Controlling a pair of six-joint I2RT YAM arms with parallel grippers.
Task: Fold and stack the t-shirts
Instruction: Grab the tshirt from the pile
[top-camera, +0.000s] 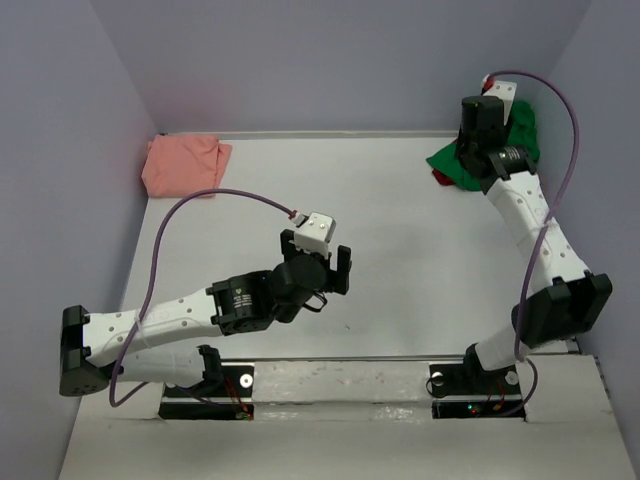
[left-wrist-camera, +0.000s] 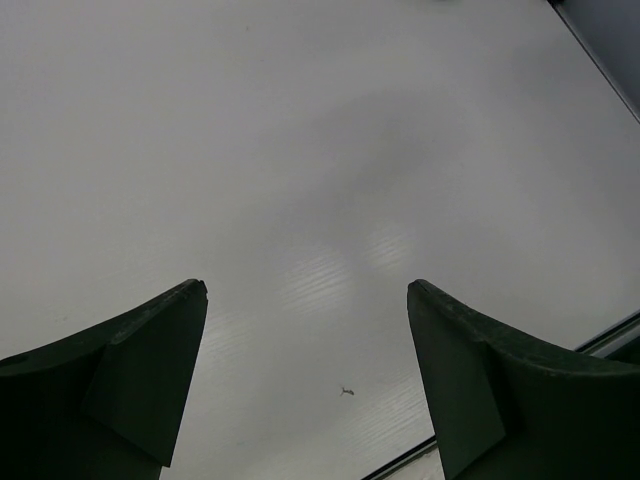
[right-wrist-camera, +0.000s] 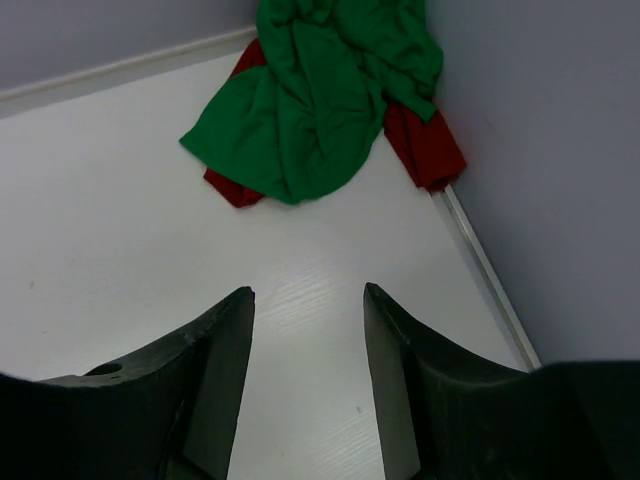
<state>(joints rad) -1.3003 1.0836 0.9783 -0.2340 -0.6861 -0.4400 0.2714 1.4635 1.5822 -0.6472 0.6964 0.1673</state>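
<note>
Reaching for the shirt heap, upper right of the top view.
Right fingers (right-wrist-camera: 225, 350) part-spread, holding nothing, still high above green t-shirt (right-wrist-camera: 320, 110) crumpled over dark red t-shirt (right-wrist-camera: 425, 145) by the wall. Pink t-shirt (top-camera: 183, 163) at upper left of counter (top-camera: 400, 230). Left fingers (left-wrist-camera: 160, 350) wide, empty. Best to pinch 1 green edge only, clear of the red.

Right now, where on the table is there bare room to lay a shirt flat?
The middle of the table is bare, between the salmon-pink t-shirt in the far left corner and the green t-shirt heaped on the dark red t-shirt far right. That right corner is crowded, the open right gripper high above it. The open left gripper hangs over the near middle.
</note>
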